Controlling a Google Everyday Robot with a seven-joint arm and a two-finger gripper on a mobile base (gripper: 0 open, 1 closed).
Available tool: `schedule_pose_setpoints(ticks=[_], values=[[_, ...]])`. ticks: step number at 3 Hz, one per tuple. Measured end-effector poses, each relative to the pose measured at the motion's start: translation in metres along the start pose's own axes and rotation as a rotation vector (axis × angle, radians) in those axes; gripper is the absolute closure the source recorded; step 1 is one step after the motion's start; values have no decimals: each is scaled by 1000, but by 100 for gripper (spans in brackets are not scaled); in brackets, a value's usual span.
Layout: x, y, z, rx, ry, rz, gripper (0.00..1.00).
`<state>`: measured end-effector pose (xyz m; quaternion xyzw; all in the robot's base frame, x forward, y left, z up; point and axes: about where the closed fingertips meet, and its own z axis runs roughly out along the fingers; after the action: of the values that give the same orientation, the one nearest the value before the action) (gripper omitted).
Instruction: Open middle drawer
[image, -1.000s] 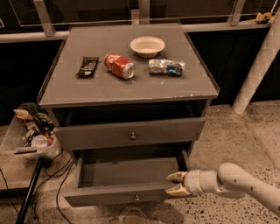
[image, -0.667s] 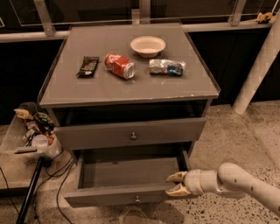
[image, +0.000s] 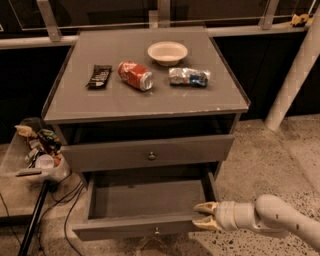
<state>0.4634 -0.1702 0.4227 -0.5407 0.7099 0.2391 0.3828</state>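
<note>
1 gripper (image: 200, 215), fingers (image: 206, 206) apart, at 1 pulled-out middle drawer (image: 125, 231) — 2 knobs (image: 151, 155) (image: 157, 231).

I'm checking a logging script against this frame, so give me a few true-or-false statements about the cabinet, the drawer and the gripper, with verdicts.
1. The middle drawer is pulled out, with its grey inside showing. True.
2. The gripper is on the drawer's knob. False: it is at the drawer's right front corner, apart from the knob at the centre.
3. The red can stands upright. False: it lies on its side on the cabinet top.
4. A white bowl sits on the cabinet top, behind the can. True.
</note>
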Motion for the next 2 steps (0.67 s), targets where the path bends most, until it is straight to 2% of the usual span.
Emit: schedule_pose_setpoints(ticks=[1, 2], values=[[0, 0, 0, 0, 0, 0, 81], [0, 0, 0, 0, 0, 0, 58]])
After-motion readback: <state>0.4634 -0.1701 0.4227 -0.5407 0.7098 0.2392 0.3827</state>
